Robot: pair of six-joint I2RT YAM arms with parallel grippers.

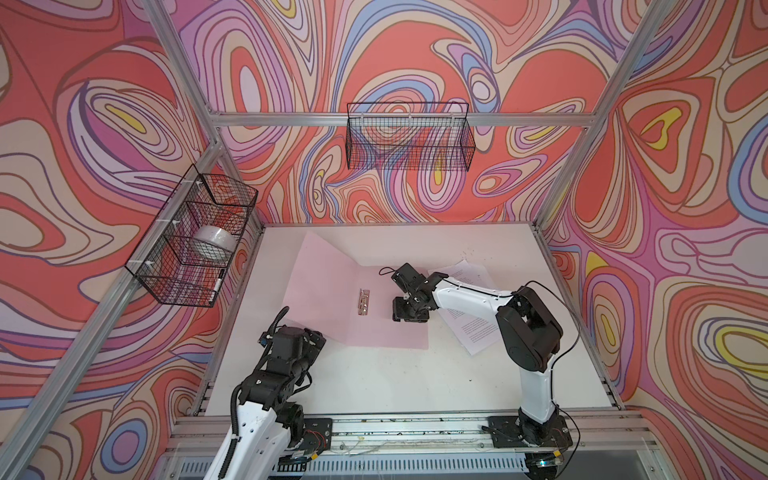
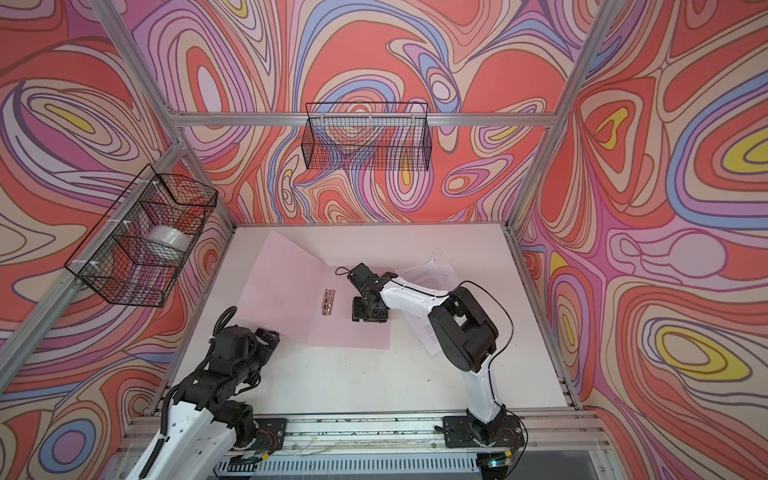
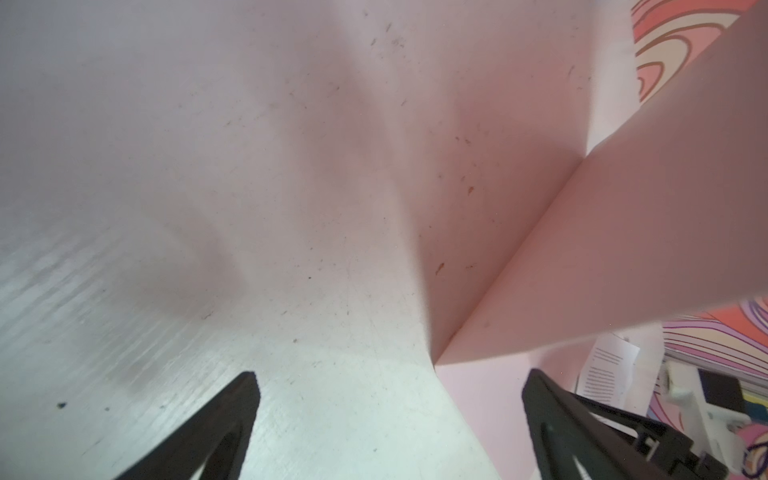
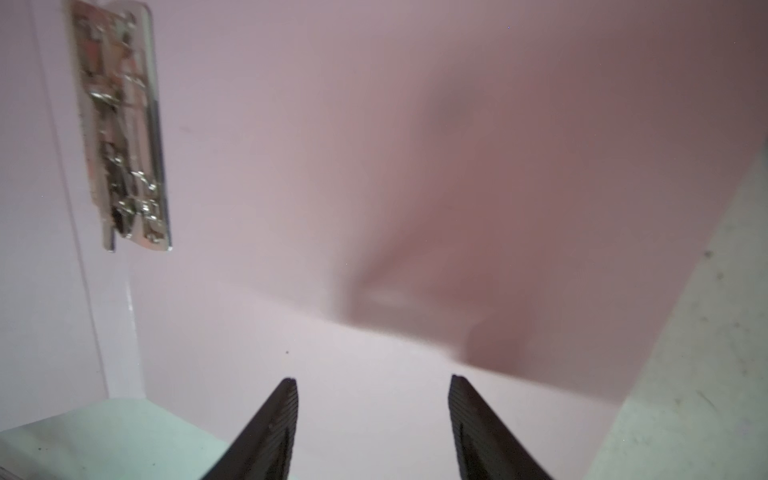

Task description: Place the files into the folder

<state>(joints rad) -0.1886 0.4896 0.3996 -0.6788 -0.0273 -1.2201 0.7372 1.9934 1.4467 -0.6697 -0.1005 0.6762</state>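
Two or more white printed sheets, the files (image 1: pixel 478 332), flat on the white table (image 1: pixel 374 382) just right of the folder (image 1: pixel 374 332) and outside it. Middle of the pile hidden under the right arm (image 1: pixel 469 293) in both top views (exact count of sheets not to be told, print too small to read). Whether any sheet overlaps the folder's right edge: covered by that arm. Same files (image 3: pixel 602 374) small and cut off in the left wrist view.

Pale pink folder lying open, right leaf flat on the table, left cover (image 1: pixel 324 274) tilted up off the surface, metal clip (image 1: pixel 364 302) just right of the fold. Near left corner of the folder masked by the left gripper (image 1: pixel 316 338) in both top views.

Left gripper spread wide, nothing between its fingers; in its own wrist view one fingertip (image 3: pixel 245 390) over bare table, the other over pink card, the raised cover slanting above. Contact with the folder not to be made out.

Right gripper (image 1: pixel 409 316) low over the flat right leaf, beside the clip yet apart from it. Fingers (image 4: pixel 286 399) parted, nothing pinched. Wrist picture blurred; whether the tips touch the card, cannot tell.

On the left wall, a wire basket (image 1: pixel 195 245) with a white roll (image 1: pixel 212 243) behind the mesh, hard to identify.
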